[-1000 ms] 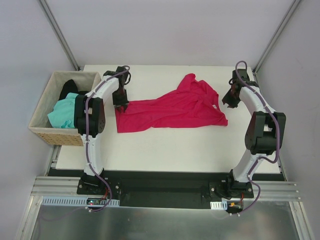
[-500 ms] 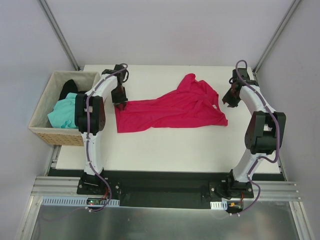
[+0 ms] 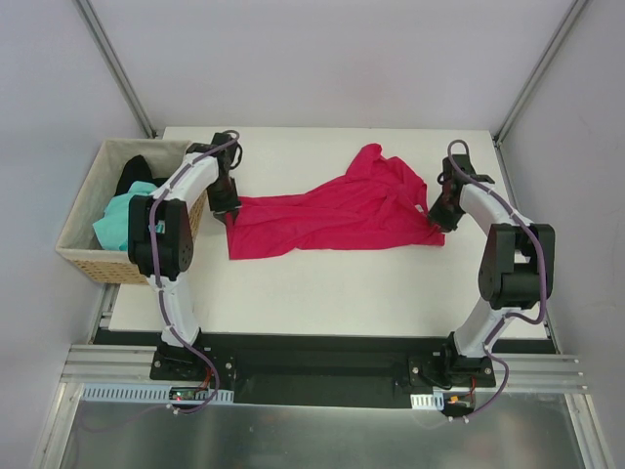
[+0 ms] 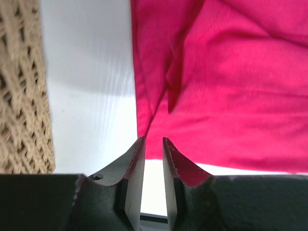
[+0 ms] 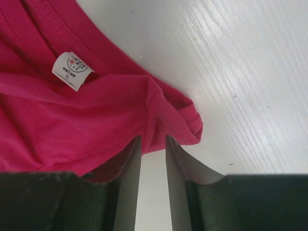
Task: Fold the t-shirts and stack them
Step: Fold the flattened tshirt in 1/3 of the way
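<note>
Though near crimson shirt (image 3: 332,217), basket (image 3: 107,266) apart.

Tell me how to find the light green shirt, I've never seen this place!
Find the white table, then the wicker basket at its left end. Two shirts are stuffed inside: the mint-green t-shirt is the pale one nearer the robot's bases, beside the black t-shirt.
</note>
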